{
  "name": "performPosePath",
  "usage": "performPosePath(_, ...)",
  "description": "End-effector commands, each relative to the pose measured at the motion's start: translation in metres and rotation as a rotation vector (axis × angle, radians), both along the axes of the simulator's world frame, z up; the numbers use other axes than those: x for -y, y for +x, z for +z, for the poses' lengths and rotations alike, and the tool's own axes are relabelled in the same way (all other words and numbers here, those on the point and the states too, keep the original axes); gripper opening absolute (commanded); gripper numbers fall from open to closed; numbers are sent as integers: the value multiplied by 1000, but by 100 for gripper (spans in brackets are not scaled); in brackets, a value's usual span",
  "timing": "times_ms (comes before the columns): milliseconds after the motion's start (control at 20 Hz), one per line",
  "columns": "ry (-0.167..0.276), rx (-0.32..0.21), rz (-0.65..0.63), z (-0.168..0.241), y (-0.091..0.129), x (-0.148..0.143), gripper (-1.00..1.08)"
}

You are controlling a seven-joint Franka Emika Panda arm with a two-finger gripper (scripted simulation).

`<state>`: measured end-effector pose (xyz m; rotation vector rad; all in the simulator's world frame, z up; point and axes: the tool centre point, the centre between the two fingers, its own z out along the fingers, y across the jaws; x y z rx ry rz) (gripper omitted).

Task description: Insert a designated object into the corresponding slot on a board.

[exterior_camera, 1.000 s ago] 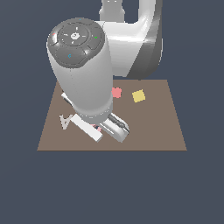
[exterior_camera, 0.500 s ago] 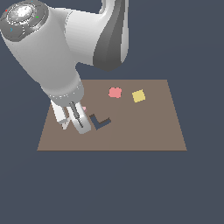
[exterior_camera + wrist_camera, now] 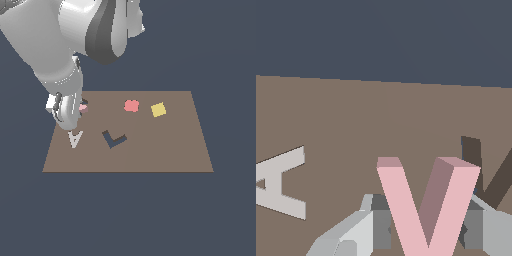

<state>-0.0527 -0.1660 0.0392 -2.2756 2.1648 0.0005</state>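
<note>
The pale-pink V piece [image 3: 426, 205] is held between my gripper's fingers [image 3: 371, 225] just above the brown board [image 3: 356, 130]. In the exterior view only a pink sliver of it [image 3: 82, 108] shows beside my gripper [image 3: 70, 119], which hangs over the board's [image 3: 165, 145] left part. The dark V-shaped slot [image 3: 483, 175] lies just behind the piece, partly hidden by it; a dark bit of the slot [image 3: 85, 103] shows beside the arm in the exterior view.
A pale grey A piece [image 3: 74, 139] [image 3: 278, 182] lies on the board near my gripper. A dark blue L-shaped cutout [image 3: 113, 139] is mid-board. A coral-red blob [image 3: 131, 105] and a yellow square [image 3: 158, 109] lie toward the far side.
The arm has swung from over the board's middle toward the exterior view's left, uncovering the L cutout, and the gripper now sits a little farther back near the V slot.
</note>
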Motion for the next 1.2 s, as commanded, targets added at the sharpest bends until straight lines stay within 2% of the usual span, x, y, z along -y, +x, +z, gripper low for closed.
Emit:
performPosePath(0, 0, 0, -77, 0, -15, 5, -100)
performPosePath(450, 1, 0, -229, 1, -45, 10, -100)
performPosePath(1150, 1, 0, -244, -9, -48, 9, -100)
